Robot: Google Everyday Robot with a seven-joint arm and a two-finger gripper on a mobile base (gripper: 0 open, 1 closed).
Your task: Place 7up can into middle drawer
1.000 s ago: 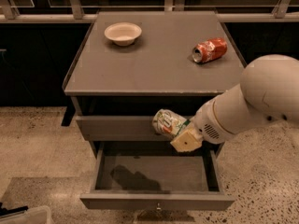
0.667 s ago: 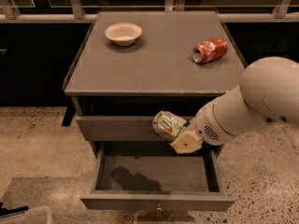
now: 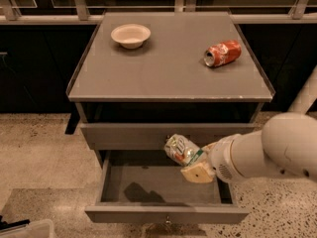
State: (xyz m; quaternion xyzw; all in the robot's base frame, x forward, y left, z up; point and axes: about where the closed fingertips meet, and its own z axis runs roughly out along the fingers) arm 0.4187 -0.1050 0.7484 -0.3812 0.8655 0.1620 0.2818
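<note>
The 7up can (image 3: 181,149), silver with a green label and dented, is held tilted in my gripper (image 3: 192,161), whose tan fingers (image 3: 198,173) are shut on it. The can hangs above the right part of the open middle drawer (image 3: 119,187), level with the upper drawer front (image 3: 124,135). The drawer is pulled out towards the camera, its grey floor bare with a dark shadow on it, and its small metal knob (image 3: 167,221) shows on the front. My white arm (image 3: 267,152) comes in from the right.
A red-orange soda can (image 3: 222,53) lies on its side on the cabinet top (image 3: 168,68) at the right. A white bowl (image 3: 130,35) stands at the back left. Speckled floor surrounds the cabinet; a railing runs behind.
The gripper with the can has moved slightly down and towards the drawer; nothing else has moved.
</note>
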